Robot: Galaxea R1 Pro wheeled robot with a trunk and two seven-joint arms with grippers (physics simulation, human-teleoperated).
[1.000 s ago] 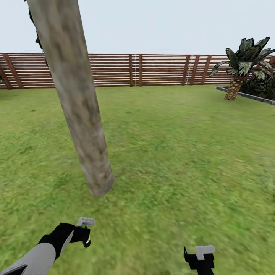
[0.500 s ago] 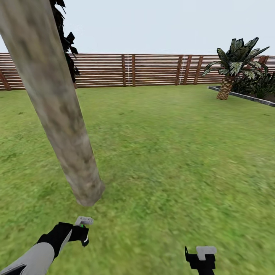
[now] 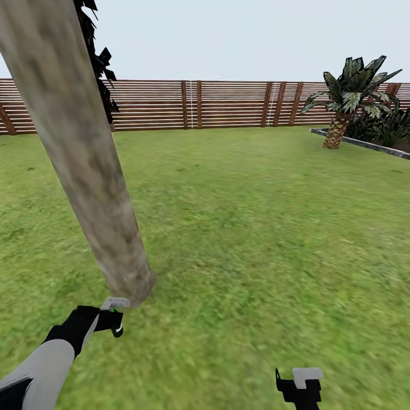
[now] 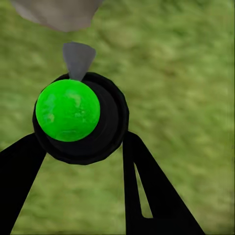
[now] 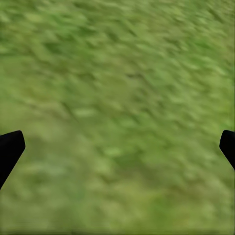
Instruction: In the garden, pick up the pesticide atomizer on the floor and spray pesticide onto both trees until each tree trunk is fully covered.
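One tree trunk [image 3: 85, 159], thick, pale grey-brown and mottled, leans across the left of the head view and meets the lawn at its base [image 3: 134, 290]. My left gripper [image 3: 111, 320] is shut on the pesticide atomizer [image 3: 115, 303], held low just in front of that base. In the left wrist view the atomizer [image 4: 78, 117] is a black round body with a bright green ball and a grey nozzle, gripped between my fingers [image 4: 147, 186], with the trunk's foot [image 4: 58, 12] just beyond. No pesticide shows on the bark. My right gripper [image 3: 300, 380] hangs open over grass [image 5: 120, 147].
Green lawn [image 3: 256, 228] stretches to a brown slatted fence [image 3: 228, 105]. A palm plant [image 3: 347, 97] stands by a raised kerb [image 3: 359, 143] at the far right. Dark conifer foliage [image 3: 99, 62] shows behind the trunk.
The camera first closed in on the trunk, which shifted left and grew. Since then my left arm has reached forward, carrying the atomizer up to the trunk's base. The right gripper stayed put.
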